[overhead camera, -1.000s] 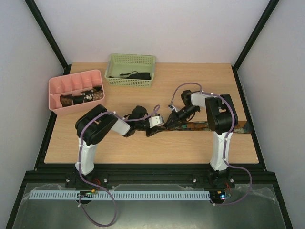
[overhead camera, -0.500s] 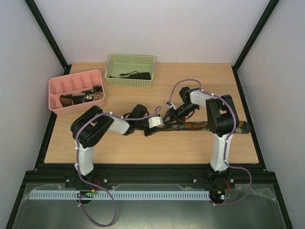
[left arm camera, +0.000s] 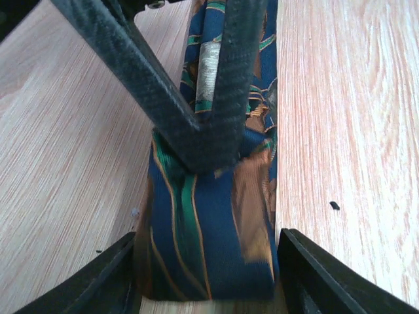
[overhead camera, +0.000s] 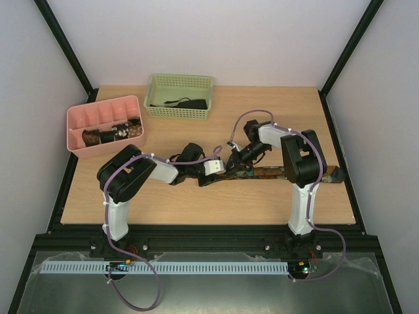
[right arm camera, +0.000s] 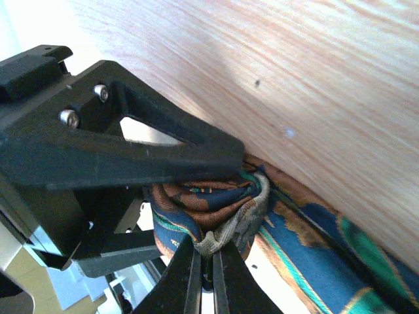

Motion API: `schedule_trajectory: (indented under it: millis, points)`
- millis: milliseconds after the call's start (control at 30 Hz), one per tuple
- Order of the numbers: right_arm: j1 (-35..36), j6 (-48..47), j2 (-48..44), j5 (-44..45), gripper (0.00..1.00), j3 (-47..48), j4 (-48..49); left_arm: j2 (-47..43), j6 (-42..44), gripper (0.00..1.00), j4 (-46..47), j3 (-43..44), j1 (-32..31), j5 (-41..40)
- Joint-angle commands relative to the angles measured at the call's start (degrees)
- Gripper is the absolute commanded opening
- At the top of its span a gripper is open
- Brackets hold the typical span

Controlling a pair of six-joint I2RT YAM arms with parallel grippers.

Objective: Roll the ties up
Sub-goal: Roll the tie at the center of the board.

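A dark blue tie with green and orange stripes lies along the table towards the right edge. Its left end is wound into a small coil. My left gripper stands open astride this coil, one finger on each side, with a slight gap on the right. My right gripper is shut on a fold of the tie's grey lining at the coil's core. Its dark fingers press onto the coil from above. In the top view both grippers meet mid-table, left and right.
A pink divided tray at the back left holds rolled ties. A green basket behind it holds a black object with a thin cord. The unrolled tie's far end reaches the table's right edge.
The right gripper drew back a little toward the far left and closed on the coil's inner fold. The left arm's elbow shifted left and its jaws spread wider around the coil.
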Motion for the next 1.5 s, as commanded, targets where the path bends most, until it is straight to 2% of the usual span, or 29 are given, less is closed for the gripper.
schedule_trajectory:
  millis: [0,200,400,467,533,700,767,933,1100,1267,1467]
  points:
    - [-1.8,-2.6,3.1,7.7,0.01,-2.1,-0.4,-1.0,-2.2,0.62,-3.3,-2.4,1.0,3.1]
    - [-2.3,-5.5,3.4,14.3,0.01,-5.4,2.6,0.6,-9.4,0.68,5.6,-2.2,1.1,8.3]
    - [-1.6,-3.7,3.4,14.2,0.01,-7.3,6.1,6.6,-18.7,0.69,14.2,1.0,0.7,10.1]
    - [-1.1,-2.6,3.9,13.5,0.01,-6.9,7.3,8.1,-20.7,0.68,15.5,2.1,0.5,9.8]
    - [-0.5,-1.7,4.5,12.6,0.01,-5.9,8.1,8.8,-21.0,0.62,15.1,2.9,0.3,8.5]
    - [0.0,-1.3,5.7,9.8,0.02,-1.7,8.2,5.5,-11.3,0.4,10.0,-1.1,0.6,6.4]
    - [-0.2,-2.8,5.4,8.7,0.09,0.1,6.3,3.4,-5.4,0.34,6.5,-3.1,0.7,5.3]
    - [-1.6,-7.0,0.6,2.2,0.33,0.5,-1.9,1.8,2.9,0.32,-2.0,-3.5,0.7,3.3]
    - [-1.6,-5.5,-4.4,-5.2,0.48,-2.2,-5.0,1.3,5.7,0.32,-7.5,-2.2,0.7,3.7]
    - [0.1,1.0,-4.5,-7.5,0.49,-4.4,0.2,1.7,7.5,0.33,-12.6,0.1,0.3,3.2]
    - [1.0,4.9,-0.4,-3.5,0.43,-3.8,5.3,2.3,8.5,0.34,-14.6,0.8,0.1,2.3]
